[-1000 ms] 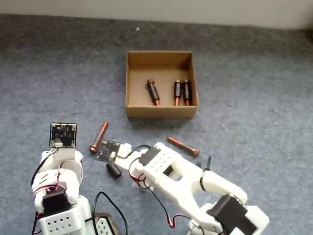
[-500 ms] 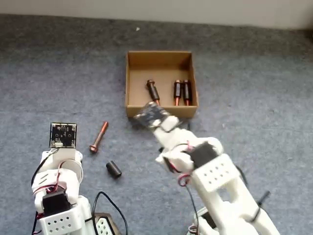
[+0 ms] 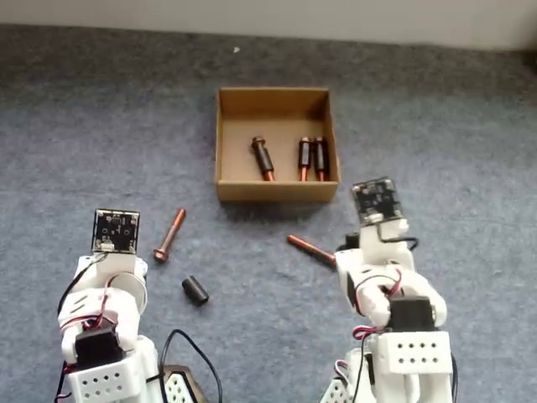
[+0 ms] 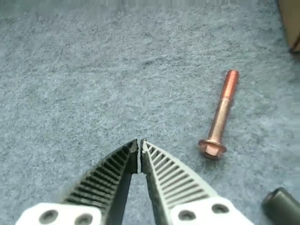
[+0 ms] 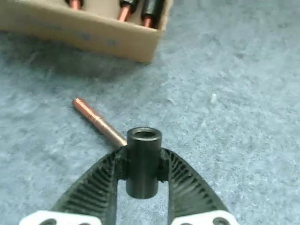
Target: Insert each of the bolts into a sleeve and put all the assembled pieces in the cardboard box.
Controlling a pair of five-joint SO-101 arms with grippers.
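Observation:
My right gripper [image 5: 143, 157] is shut on a black sleeve [image 5: 143, 161], held upright with its bore showing. Just beyond it a copper bolt [image 5: 97, 121] lies on the carpet, its head end hidden behind the sleeve; the high view places this bolt [image 3: 312, 249] left of the right arm [image 3: 382, 260]. My left gripper [image 4: 139, 144] is shut on nothing, low over the carpet. A second bolt [image 4: 219, 117] lies beside it, seen in the high view as a bolt [image 3: 169, 234], with a loose sleeve [image 3: 195, 290] nearby. The cardboard box [image 3: 225, 143] holds three assembled pieces [image 3: 263, 157].
Grey carpet covers the whole table. The box wall [image 5: 93, 35] stands just past the bolt in the right wrist view. A pale wall edge runs along the far side. Open carpet lies to the left and right of the box.
The right arm has swung from beside the loose sleeve at centre-left, past the box front, over to the right side. The left arm has barely shifted. Bolts and loose sleeve stay put.

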